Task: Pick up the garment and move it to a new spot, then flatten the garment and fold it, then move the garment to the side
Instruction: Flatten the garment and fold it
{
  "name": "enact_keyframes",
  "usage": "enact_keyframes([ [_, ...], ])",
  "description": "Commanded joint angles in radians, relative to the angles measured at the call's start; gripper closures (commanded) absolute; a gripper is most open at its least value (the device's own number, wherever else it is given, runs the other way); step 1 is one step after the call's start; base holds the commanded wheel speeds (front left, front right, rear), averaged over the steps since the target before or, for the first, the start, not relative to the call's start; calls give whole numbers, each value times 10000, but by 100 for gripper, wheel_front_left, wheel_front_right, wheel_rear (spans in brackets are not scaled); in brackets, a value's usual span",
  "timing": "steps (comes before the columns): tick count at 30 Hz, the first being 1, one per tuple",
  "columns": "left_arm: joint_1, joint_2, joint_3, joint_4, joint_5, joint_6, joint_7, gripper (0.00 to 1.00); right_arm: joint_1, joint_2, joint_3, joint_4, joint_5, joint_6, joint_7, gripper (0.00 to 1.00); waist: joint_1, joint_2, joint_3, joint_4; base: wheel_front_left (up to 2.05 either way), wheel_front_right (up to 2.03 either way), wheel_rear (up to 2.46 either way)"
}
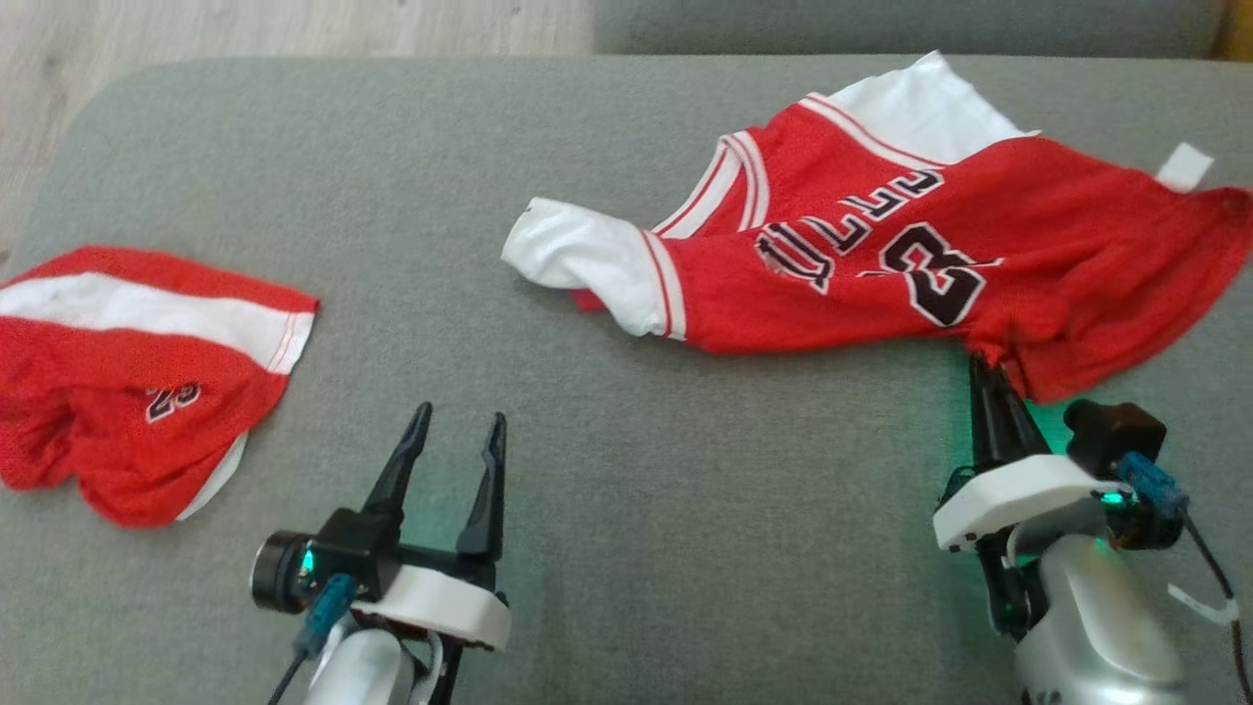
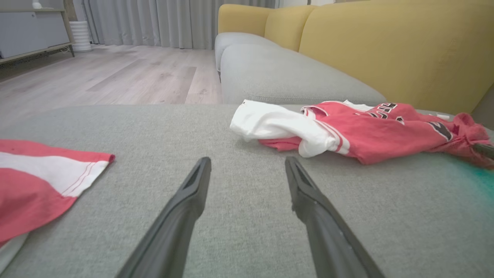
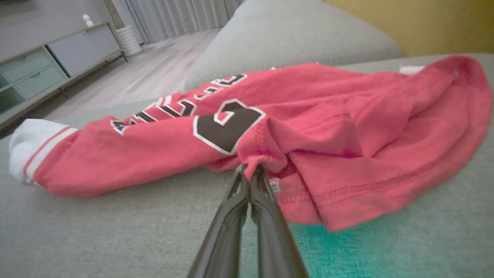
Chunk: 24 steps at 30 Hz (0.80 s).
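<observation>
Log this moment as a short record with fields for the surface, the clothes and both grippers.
surface: grey cushion
jersey: red, number 23, crumpled, on the cushion's right half
shorts: red and white, at the cushion's left edge
left gripper: open, over bare cushion, holding nothing
right gripper: shut on the jersey's near edge
stage: jersey gripped, not yet flattened or folded

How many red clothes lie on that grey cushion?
2. The red jersey lies at the right, its edge pinched by the right pincer; the second red garment lies bunched at the left.
</observation>
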Motion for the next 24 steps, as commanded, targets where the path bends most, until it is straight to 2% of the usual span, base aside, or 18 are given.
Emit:
enact_keyframes([
  [1, -237, 1, 415, -294, 46, 37, -93, 0, 144, -12, 347, -451, 89, 75, -111, 100, 0, 0, -193, -228, 0, 0, 0],
  [4, -169, -2, 476, -333, 34, 38, -93, 0, 513, -13, 633, -1165, 353, 75, -111, 100, 0, 0, -388, -610, 0, 0, 0],
  [6, -103, -4, 495, -392, -24, 50, -93, 0, 917, -281, 1150, -1862, 521, 75, -111, 100, 0, 0, -552, -1004, 0, 0, 0],
  [12, 76, -5, 610, -539, -100, 160, -93, 0, 1701, -913, 1502, -3097, 1105, 75, -111, 100, 0, 0, -921, -1639, 0, 0, 0],
  [18, 167, -6, 513, -624, -197, 182, -93, 0, 2446, -1538, 942, -3919, 1239, 75, -51, 100, 0, 0, -1130, -1871, 0, 0, 0],
  [24, 261, -6, 328, -611, -275, 205, -93, 0, 3178, -1445, -171, -4310, 1042, 75, 554, 100, 0, 0, -1243, -1779, 0, 0, 0],
])
